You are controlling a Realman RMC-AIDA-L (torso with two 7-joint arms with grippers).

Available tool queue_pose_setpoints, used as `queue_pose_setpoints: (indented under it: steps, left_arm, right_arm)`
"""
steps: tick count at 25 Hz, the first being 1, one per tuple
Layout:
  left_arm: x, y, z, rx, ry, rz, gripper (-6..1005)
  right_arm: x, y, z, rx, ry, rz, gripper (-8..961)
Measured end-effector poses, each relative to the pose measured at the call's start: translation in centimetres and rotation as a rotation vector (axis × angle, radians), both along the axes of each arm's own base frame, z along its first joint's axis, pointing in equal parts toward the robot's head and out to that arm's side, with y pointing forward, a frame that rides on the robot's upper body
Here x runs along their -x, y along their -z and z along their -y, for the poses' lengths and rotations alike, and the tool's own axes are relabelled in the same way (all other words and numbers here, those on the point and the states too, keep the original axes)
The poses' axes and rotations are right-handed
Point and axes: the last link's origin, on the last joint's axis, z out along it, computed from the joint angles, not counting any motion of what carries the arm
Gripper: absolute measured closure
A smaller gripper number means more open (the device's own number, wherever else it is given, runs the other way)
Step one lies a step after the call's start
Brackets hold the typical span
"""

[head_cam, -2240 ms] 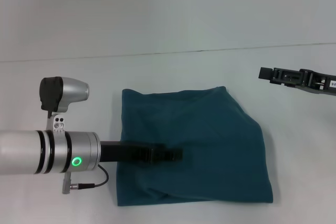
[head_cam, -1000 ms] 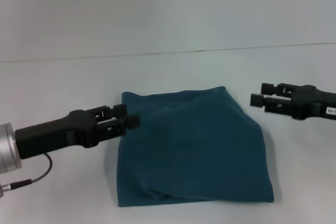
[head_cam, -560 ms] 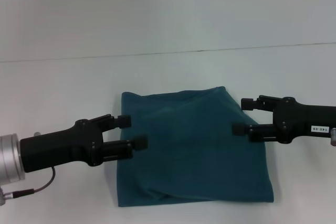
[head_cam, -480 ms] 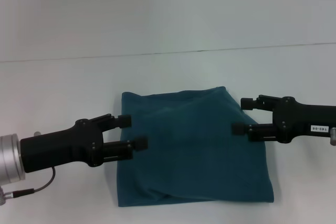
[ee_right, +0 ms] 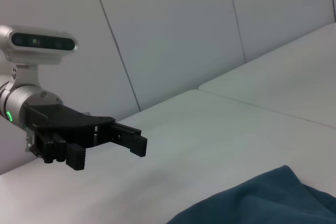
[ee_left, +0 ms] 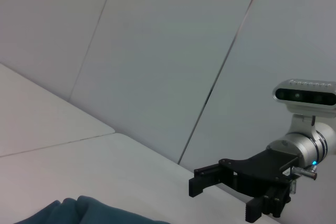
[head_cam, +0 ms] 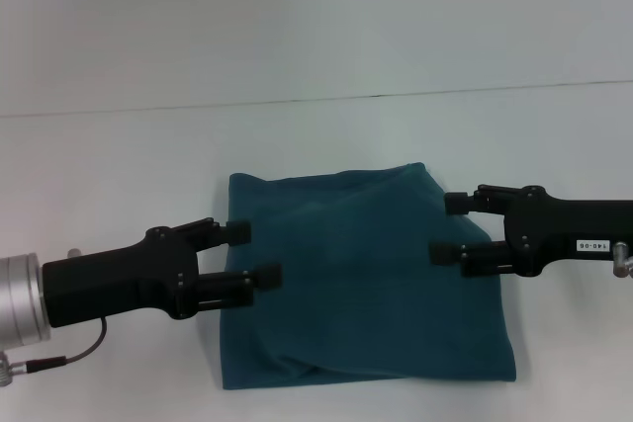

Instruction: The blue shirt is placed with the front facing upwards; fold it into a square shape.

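Note:
The blue shirt point(head_cam: 371, 279) lies folded into a rough square on the white table, plain teal cloth showing with no print visible. A corner of the shirt point(ee_left: 79, 211) shows in the left wrist view, and the shirt point(ee_right: 262, 198) shows again in the right wrist view. My left gripper point(head_cam: 249, 254) hovers open over the shirt's left edge, pointing right. Facing it over the right edge is my right gripper point(head_cam: 447, 227), also open. Neither holds anything. Each wrist view shows the opposite arm's open gripper, the right gripper point(ee_left: 220, 195) and the left gripper point(ee_right: 105, 145).
The white table point(head_cam: 119, 165) spreads all around the shirt, with a pale wall point(head_cam: 316, 7) behind its far edge. A cable point(head_cam: 79, 348) hangs under my left arm near the front left.
My left gripper pulled back from the shirt's middle to its left edge and opened. My right gripper came in from the far right to the shirt's right edge and opened.

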Motion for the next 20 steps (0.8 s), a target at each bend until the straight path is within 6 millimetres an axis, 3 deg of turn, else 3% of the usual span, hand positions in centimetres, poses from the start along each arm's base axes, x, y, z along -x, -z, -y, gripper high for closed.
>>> queue_pose_setpoints:
  steps: [20]
  left_arm:
    - [-0.14,0.00,-0.16,0.003,0.005,-0.006,124]
  right_arm:
    - [0.03,-0.21,-0.14,-0.005,0.007,-0.001,22]
